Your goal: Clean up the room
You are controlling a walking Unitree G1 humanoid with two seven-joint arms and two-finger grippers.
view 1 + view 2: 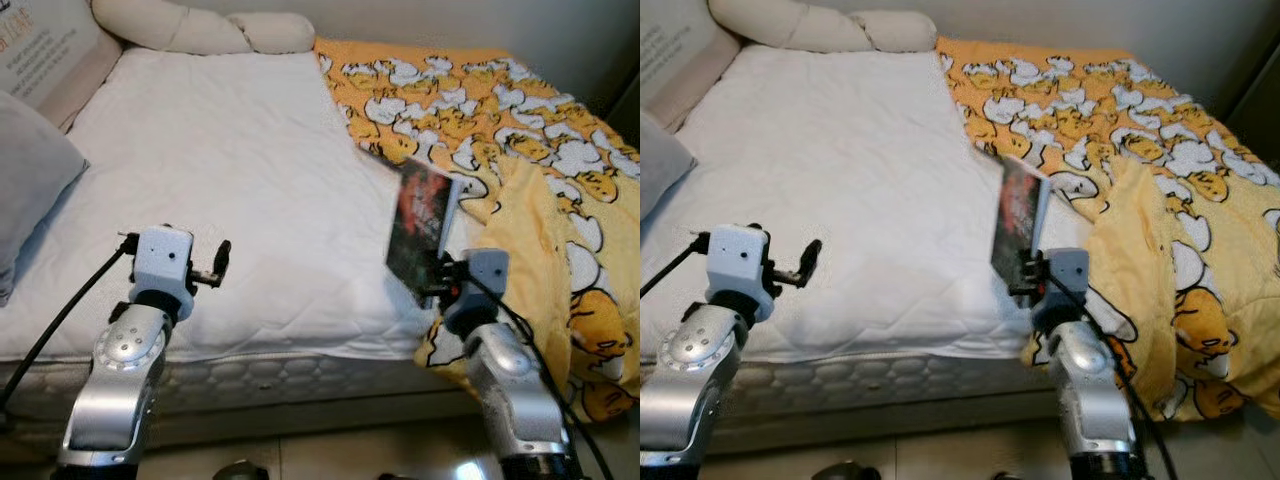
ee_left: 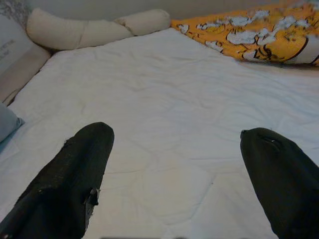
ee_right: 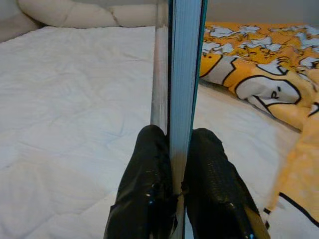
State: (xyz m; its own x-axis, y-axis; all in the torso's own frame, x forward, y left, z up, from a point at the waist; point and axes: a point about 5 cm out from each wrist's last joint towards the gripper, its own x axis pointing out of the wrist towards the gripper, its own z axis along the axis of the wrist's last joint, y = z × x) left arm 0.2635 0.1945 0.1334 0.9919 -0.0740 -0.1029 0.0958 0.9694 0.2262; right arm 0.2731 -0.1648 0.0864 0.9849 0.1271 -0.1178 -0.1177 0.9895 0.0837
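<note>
White mattress (image 1: 230, 190) lies ahead; my right gripper (image 3: 172, 189) pinches the book (image 1: 422, 225) upright over its near edge, left gripper (image 2: 174, 184) spread.

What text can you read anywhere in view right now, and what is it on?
Nothing reads cleanly.
Cushion at the head of the bed: several lines of grey print, too small and cut off to read.
Book clamped upright in the right gripper: dark cover with red artwork, any title too blurred to read.
Yellow blanket: cartoon pattern, no words.
</note>
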